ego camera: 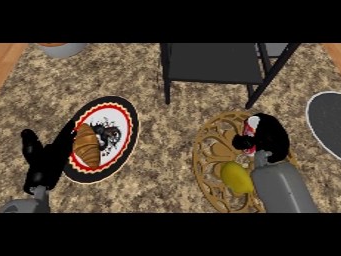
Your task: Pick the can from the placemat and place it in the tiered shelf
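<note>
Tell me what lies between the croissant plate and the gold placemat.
Head view: only bare speckled countertop between the plate and the placemat.

Can (250,131): red and white, largely hidden within the curled right hand (267,137), over the gold placemat (210,150). Tiered shelf (213,62): dark, beyond the hand.

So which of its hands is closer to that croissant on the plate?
The left. The left hand rests just beside the croissant, at the plate's edge. The right hand is far off across the counter, curled round the can over the gold placemat.
</note>
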Controlling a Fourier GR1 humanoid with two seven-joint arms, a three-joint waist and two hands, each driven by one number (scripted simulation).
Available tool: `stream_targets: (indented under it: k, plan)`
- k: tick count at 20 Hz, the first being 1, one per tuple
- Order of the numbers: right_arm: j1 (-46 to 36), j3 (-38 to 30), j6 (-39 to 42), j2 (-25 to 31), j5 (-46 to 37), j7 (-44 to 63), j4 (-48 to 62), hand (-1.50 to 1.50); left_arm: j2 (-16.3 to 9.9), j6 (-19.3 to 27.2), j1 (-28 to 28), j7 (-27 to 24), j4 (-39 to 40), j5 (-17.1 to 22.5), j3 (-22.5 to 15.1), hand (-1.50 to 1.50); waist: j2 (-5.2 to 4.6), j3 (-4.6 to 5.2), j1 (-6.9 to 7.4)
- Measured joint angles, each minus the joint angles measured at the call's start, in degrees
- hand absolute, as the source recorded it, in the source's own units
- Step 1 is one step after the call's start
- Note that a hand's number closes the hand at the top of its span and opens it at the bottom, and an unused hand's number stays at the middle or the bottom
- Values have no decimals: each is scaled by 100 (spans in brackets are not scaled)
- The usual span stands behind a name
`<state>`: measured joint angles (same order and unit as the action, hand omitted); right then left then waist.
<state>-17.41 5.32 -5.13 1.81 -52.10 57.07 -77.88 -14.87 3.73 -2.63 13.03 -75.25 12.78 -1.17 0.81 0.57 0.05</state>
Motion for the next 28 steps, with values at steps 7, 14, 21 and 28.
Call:
stream_targets:
  k: [7,14,21,28]
  plan:
    - [-317,921,6,-118,285,-402,147,150,30,-94,-191,105,47,-36,31,0,-72,-48,128]
    - [-1264,2620,-22,-171,1264,-971,267,150,87,-87,-326,198,67,-112,-61,0,-110,-65,315]
    - [-2398,3338,-409,-170,1048,-77,-712,150,94,-39,-255,270,52,-88,44,0,-56,-61,124]
    - [-3606,2742,121,-124,707,696,-1547,150,87,-62,-100,207,-35,-110,87,0,-30,-59,25]
